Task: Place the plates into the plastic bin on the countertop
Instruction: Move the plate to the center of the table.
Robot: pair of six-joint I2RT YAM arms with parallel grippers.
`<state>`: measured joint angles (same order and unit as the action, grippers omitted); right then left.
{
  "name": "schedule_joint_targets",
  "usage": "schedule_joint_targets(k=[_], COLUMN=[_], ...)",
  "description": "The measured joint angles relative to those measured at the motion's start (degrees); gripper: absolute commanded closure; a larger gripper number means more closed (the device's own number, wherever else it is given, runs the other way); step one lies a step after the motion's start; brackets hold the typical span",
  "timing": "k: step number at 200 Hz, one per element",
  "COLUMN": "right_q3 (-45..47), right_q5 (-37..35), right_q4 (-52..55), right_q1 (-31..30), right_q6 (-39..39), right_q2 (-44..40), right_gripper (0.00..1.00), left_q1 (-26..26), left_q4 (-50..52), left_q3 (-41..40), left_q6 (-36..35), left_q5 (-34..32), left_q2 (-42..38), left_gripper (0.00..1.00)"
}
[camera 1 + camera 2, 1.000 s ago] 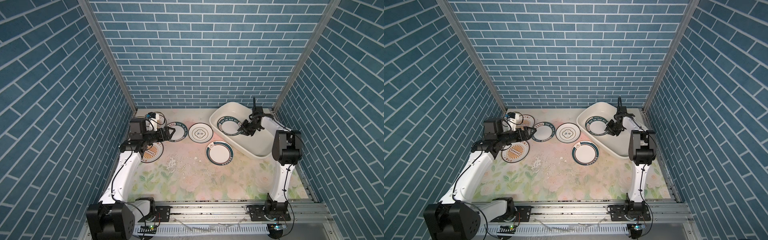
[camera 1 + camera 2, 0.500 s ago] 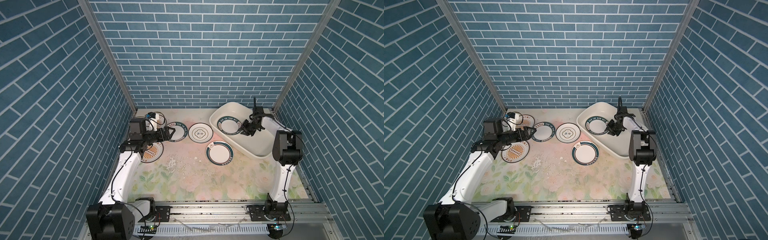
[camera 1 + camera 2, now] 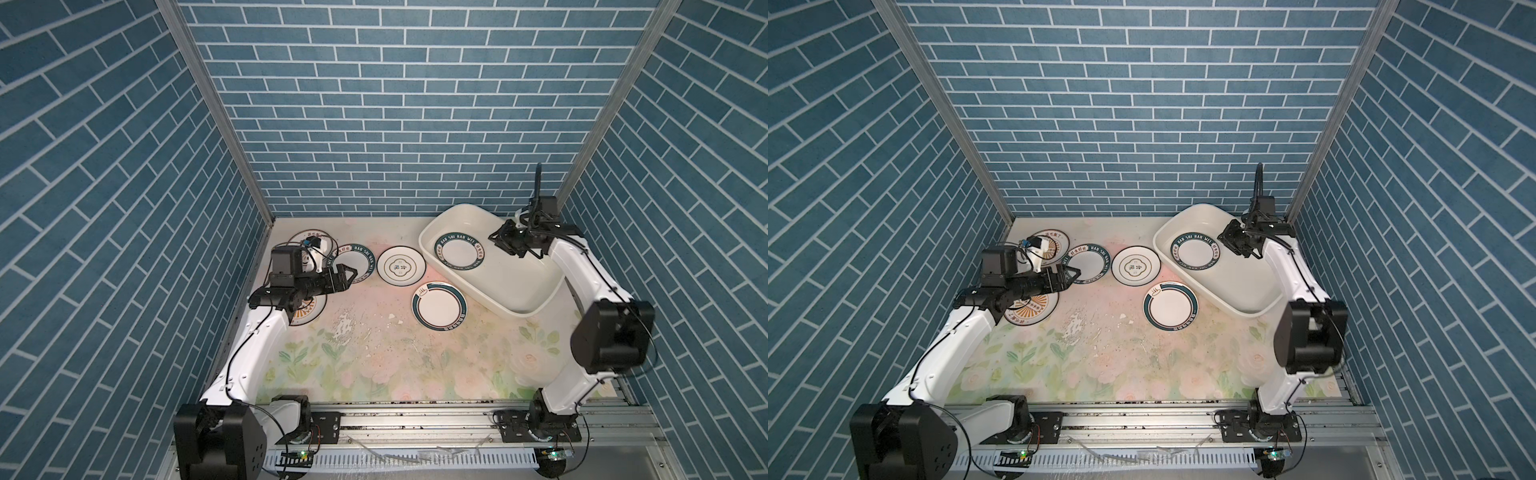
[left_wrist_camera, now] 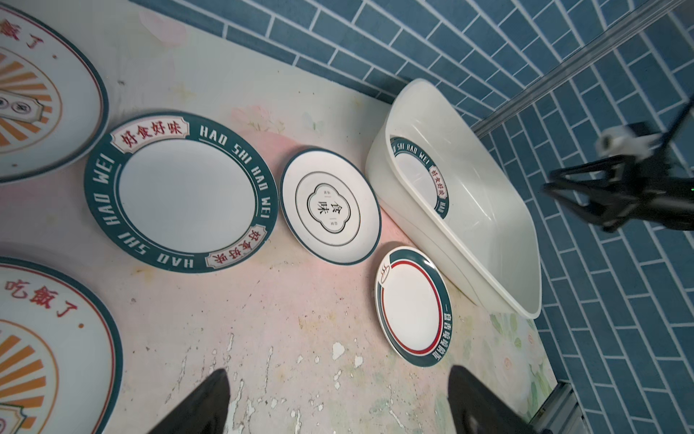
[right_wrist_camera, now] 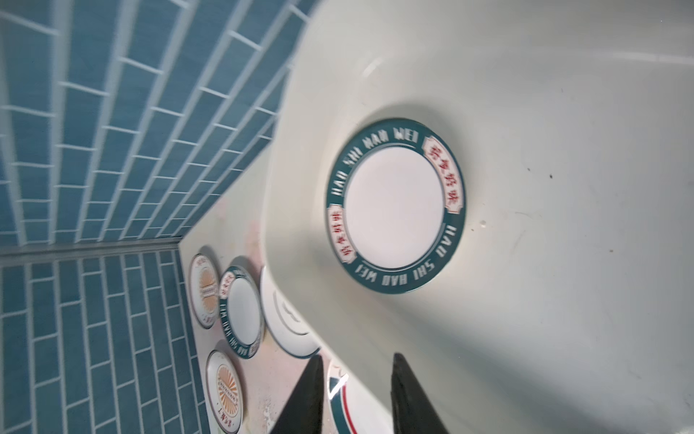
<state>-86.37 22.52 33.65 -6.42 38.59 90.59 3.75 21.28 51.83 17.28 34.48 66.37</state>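
One green-lettered plate (image 3: pixel 459 252) lies flat inside the cream plastic bin (image 3: pixel 519 309) at the back right of the flowered countertop (image 3: pixel 395 357). My right gripper (image 3: pixel 505 243) hovers over the bin beside that plate, its jaws a little apart and empty (image 5: pixel 357 357). On the countertop lie a second lettered plate (image 3: pixel 357 266), a quatrefoil plate (image 3: pixel 401 266), a partial-ring plate (image 3: pixel 439 305) and two sunburst plates (image 3: pixel 307 311) (image 3: pixel 299 241). My left gripper (image 3: pixel 349 276) is wide open and empty above the near edge of the lettered plate (image 4: pixel 180 195).
Blue brick walls close in the left, back and right sides. The bin stands askew against the right wall. Worn, flaking patches (image 3: pixel 345 324) mark the countertop's middle. The left arm covers part of the nearer sunburst plate. A metal rail (image 3: pixel 415 419) runs along the front edge.
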Motion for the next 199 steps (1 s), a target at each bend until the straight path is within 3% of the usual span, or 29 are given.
schedule_joint_targets(k=[50, 99, 149, 199], right_q3=[22.21, 43.12, 57.92, 60.94], right_q5=[0.85, 1.75, -3.50, -11.82], right_q4=[-0.50, 0.52, -3.52, -12.98], right_q1=[-11.08, -19.23, -21.51, -23.87], right_q6=[-1.14, 4.76, 10.78, 11.78], right_q2=[-31.47, -43.01, -46.07, -34.80], right_gripper=[0.69, 0.68, 0.63, 0.63], left_q1=[4.74, 9.33, 11.15, 12.33], left_q4=[0.31, 0.28, -2.14, -4.13], left_q3=[-0.07, 3.96, 6.05, 6.34], left_q6=[-0.15, -2.80, -2.93, -2.51], left_q5=[-0.50, -0.68, -1.03, -1.77], left_q2=[6.25, 12.00, 17.97, 19.41], left_gripper=[0.09, 0.09, 0.09, 0.09])
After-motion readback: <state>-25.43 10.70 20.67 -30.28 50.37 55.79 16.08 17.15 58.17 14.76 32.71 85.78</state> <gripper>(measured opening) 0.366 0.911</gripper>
